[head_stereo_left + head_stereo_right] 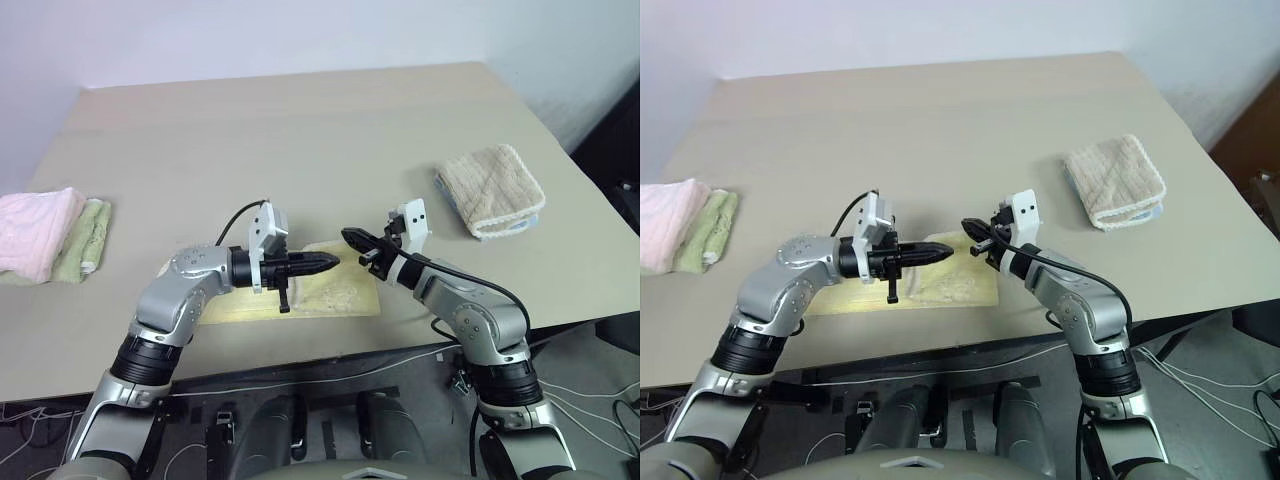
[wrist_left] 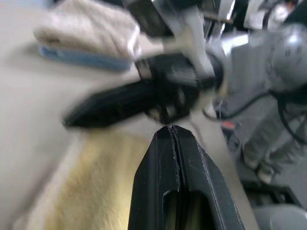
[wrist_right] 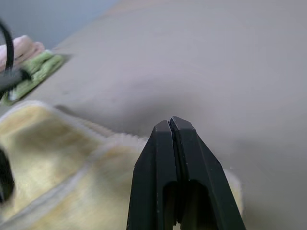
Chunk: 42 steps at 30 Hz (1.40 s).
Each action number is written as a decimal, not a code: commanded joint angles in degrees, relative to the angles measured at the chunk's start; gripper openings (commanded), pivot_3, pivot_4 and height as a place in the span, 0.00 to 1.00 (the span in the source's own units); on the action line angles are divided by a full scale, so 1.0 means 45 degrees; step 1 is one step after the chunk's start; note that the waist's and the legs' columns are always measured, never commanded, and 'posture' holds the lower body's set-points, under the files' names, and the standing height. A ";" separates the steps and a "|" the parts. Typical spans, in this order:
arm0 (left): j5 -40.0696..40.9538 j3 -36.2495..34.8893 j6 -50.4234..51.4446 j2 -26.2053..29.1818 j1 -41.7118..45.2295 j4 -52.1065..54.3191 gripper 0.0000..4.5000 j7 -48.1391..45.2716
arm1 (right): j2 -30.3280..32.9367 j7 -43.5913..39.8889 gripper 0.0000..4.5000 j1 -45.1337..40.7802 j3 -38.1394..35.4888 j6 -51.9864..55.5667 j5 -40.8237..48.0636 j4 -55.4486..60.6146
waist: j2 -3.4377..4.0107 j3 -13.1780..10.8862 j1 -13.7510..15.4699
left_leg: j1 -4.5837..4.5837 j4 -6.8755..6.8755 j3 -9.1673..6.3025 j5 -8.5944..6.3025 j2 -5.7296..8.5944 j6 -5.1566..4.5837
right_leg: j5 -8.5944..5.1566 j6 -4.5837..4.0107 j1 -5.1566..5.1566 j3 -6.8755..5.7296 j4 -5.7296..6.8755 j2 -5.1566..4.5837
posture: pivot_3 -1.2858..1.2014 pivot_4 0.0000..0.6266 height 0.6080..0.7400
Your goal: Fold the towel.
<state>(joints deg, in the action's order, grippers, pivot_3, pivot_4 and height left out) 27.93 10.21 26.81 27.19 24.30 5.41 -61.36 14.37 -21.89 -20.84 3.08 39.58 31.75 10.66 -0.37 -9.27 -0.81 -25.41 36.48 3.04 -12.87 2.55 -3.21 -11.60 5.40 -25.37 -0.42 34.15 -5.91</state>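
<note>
The pale yellow towel (image 1: 330,295) lies folded flat near the table's front edge, partly under both arms; its whitish hem (image 3: 57,191) shows in the right wrist view. My left gripper (image 1: 334,262) hovers just above the towel, pointing to the right, fingers pressed together with nothing between them. My right gripper (image 1: 347,236) points leftward toward it, just past the towel's far right corner, also shut and empty. The two tips are a short gap apart. In the left wrist view the right gripper (image 2: 72,120) shows blurred beyond my own shut fingers (image 2: 184,158).
A beige waffle towel (image 1: 492,189) lies folded on a blue cloth at the right. Pink (image 1: 35,230) and light green (image 1: 85,240) towels are stacked at the table's (image 1: 300,130) left edge. Cables run across the floor below the front edge.
</note>
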 commanded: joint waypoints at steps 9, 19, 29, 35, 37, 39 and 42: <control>-0.1713 0.0472 -0.2203 -0.0459 -0.1380 -0.1750 0.00 0.0272 | -0.0795 -0.0223 0.00 0.0677 0.1282 -0.0593 -0.1362 -0.0846 | 0.0003 0.0002 0.0013 | 0.0011 -0.0013 -0.0001 0.0003 0.0000 0.0006 | -0.0001 -0.0002 0.0000 0.0000 0.0004 -0.0002 | 0.52 0.24 1.00; -0.0832 -0.0027 -0.1842 -0.0383 -0.1730 -0.1649 0.00 -0.0551 | -0.0745 -0.0816 0.00 0.0849 0.1655 -0.1954 -0.2631 -0.1952 | 0.0003 0.0025 -0.0032 | 0.0082 -0.0016 -0.0002 0.0002 0.0000 0.0008 | 0.0000 -0.0002 0.0038 0.0001 0.0006 -0.0002 | 0.52 0.24 1.00; 0.3522 -0.4500 0.2109 0.2918 -0.2469 0.0277 0.64 -0.1485 | 0.0608 -0.3428 0.00 0.0991 0.0789 -0.0476 -0.0183 0.1125 | 0.0003 0.0019 -0.0036 | 0.0042 -0.0040 -0.0005 0.0007 0.0000 0.0015 | -0.0002 -0.0003 0.0011 0.0003 0.0003 0.0001 | 0.52 0.24 1.00; 0.4866 -0.6988 0.3505 0.4290 -0.2795 0.0467 1.00 -0.0921 | 0.1501 -0.4866 0.27 0.0248 0.0812 -0.0198 0.0535 0.1703 | 0.0003 0.0017 -0.0037 | 0.0041 -0.0046 -0.0005 0.0007 0.0000 0.0016 | -0.0003 -0.0003 -0.0001 0.0000 -0.0006 0.0003 | 0.52 0.24 1.00; 0.4930 -0.7647 0.3686 0.4633 -0.3347 0.0644 1.00 -0.0714 | 0.1679 -0.5173 0.44 -0.0190 0.0886 -0.0208 0.0543 0.1539 | 0.0004 0.0017 -0.0068 | 0.0041 -0.0049 -0.0004 0.0007 0.0000 0.0016 | -0.0003 -0.0003 -0.0002 0.0001 -0.0012 0.0003 | 0.52 0.24 1.00; 0.4766 -0.8432 0.3666 0.4868 -0.4167 0.0930 1.00 -0.0358 | 0.1909 -0.5721 0.59 -0.0649 0.1135 -0.0290 0.0421 0.1302 | 0.0003 0.0015 -0.0093 | 0.0041 -0.0059 -0.0003 0.0006 0.0000 0.0018 | -0.0003 -0.0004 -0.0002 0.0004 -0.0011 0.0002 | 0.52 0.24 1.00; 0.4912 -0.9460 0.3843 0.4738 -0.5037 0.1511 1.00 0.0634 | 0.1994 -0.6228 0.81 -0.1127 0.1413 -0.0532 0.0158 0.0895 | -0.0002 0.0012 -0.0061 | 0.0040 -0.0074 -0.0002 0.0007 -0.0001 0.0023 | -0.0005 -0.0007 -0.0009 0.0007 -0.0013 0.0000 | 0.52 0.24 1.00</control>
<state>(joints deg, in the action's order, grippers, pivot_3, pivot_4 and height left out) 48.97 -28.39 43.88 48.09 1.98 9.26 -60.72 23.54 -48.39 -24.76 8.75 38.44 32.54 14.51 -0.37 -9.22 -1.08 -25.23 36.14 3.02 -12.83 2.54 -3.10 -11.62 5.37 -25.42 -0.39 34.09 -5.91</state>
